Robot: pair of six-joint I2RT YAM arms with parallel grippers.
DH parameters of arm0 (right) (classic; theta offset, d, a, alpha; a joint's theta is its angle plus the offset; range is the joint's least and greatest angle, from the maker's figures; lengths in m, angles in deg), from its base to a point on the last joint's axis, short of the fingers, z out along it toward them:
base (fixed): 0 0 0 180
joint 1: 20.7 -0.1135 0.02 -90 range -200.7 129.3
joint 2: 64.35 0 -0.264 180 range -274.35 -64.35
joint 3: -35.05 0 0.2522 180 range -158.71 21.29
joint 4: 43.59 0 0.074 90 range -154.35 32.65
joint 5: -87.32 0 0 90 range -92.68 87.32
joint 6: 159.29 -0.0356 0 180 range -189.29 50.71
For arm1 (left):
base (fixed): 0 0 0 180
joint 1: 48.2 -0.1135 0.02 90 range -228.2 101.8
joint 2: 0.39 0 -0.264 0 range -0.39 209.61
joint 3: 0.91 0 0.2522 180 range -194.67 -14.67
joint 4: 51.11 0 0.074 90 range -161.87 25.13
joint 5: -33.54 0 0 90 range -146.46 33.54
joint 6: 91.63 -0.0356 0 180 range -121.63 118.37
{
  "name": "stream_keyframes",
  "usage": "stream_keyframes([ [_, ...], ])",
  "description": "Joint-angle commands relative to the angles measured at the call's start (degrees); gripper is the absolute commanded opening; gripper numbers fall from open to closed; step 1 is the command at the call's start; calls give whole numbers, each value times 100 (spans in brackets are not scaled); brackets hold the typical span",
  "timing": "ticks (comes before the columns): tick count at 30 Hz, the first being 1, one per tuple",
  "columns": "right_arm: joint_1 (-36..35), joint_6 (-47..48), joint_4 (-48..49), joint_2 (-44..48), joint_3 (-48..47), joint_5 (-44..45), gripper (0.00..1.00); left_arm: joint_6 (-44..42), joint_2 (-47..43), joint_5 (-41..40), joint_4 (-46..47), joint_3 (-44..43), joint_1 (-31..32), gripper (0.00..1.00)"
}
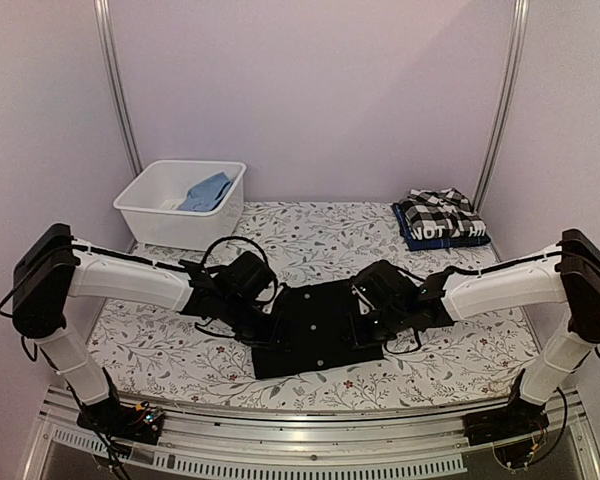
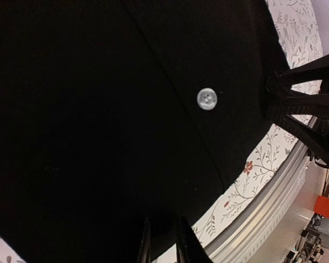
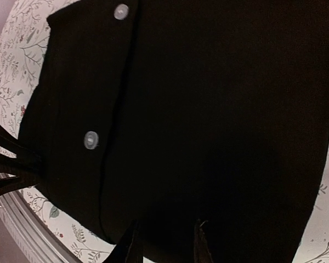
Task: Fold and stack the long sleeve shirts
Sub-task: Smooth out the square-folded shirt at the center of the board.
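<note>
– So, what stands furthest left?
– One white rectangular plastic bin, at the back left of the flower-patterned table cover, with one crumpled blue cloth inside it.
– And the arms?
– Two. The left gripper is down at the left side of the plain black cloth shirt, which lies folded in the middle of the table, near the front edge.
– Is it pinching the cloth?
– I cannot tell. In its wrist view the two fingertips stand close together over black cloth, with only a narrow gap.
– How many small white round buttons?
– One in the left wrist view, two in the right wrist view.
– And the right gripper?
– It is down at the shirt's right side. Its fingertips stand further apart at the cloth's edge, but grasping or released, I cannot tell.
– Anything at the far right?
– One stack at the back right: one folded black-and-white checked shirt with white lettering on top of one dark shirt.
</note>
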Motion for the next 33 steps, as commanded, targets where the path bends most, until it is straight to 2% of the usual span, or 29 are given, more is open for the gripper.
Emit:
stream_keyframes([
  [1,-9,-492,-82,-339,379,332,30,-44,390,149,154,-99,60,17],
  [8,-95,-1044,-57,-150,802,363,30,-136,910,-277,-224,-331,-89,15],
  [17,14,-668,-631,476,-201,885,36,-129,763,-847,-648,-598,-205,16],
  [23,529,-129,-190,-152,-1051,507,37,3,420,-1066,-686,-515,-327,16],
  [33,1333,282,459,-1683,-1875,-380,28,-76,66,-1055,-626,-281,-857,15],
])
